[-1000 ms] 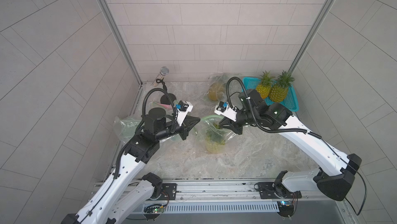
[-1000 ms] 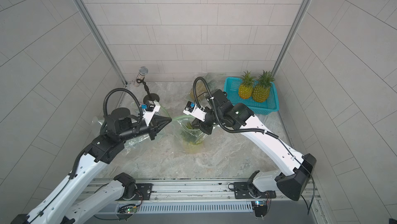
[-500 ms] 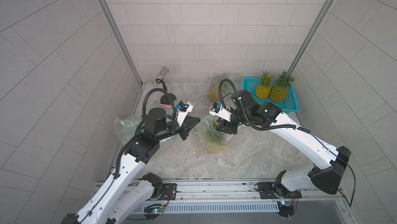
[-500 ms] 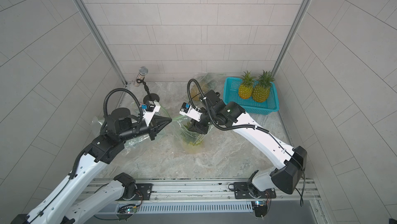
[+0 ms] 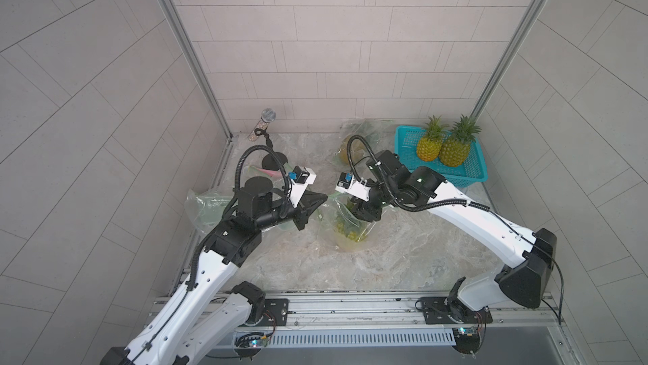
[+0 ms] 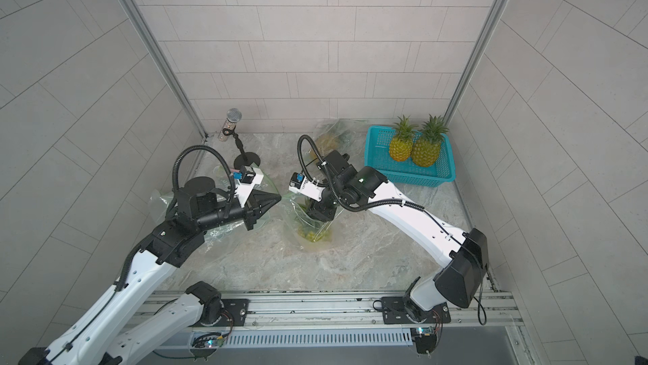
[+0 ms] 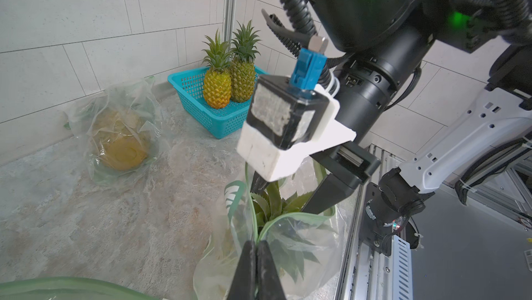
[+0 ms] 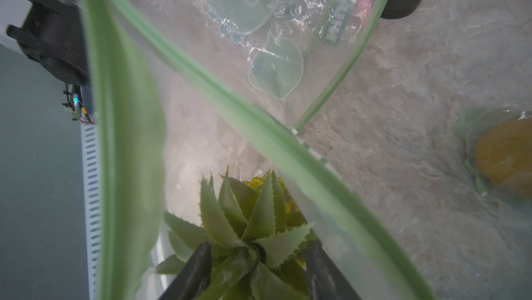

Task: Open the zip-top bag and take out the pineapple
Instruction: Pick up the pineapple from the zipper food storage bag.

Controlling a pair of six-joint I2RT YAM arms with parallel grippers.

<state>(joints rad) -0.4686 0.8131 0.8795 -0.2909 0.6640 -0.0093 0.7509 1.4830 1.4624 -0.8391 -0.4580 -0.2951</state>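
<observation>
- On the grey marbled tabletop [image 5: 280, 268], a clear zip-top bag with a green zip strip [image 5: 328, 230] stands mouth-up between the two arms, well apart from the teal plastic basket [image 5: 456, 173] at the back.
- Inside it, the yellow pineapple with a spiky green crown [image 8: 247, 226] stands upright, its long axis near vertical and its crown toward the open mouth.
- The right gripper [image 8: 257, 251], the nearer tool, comes in at a slant from the right and reaches down through the mouth. Its jaws are spread with the crown leaves between them, not yet closed. The coming grasp looks to turn on a slanted reach from the right.
- The left gripper [image 7: 254, 243] comes in from the side, pressed together and pinching the bag's rim at the zip strip.
- Both wrist views show the leaves between the fingers; in both top views the wrist hides them. Only the left wrist view shows the pinch.
</observation>
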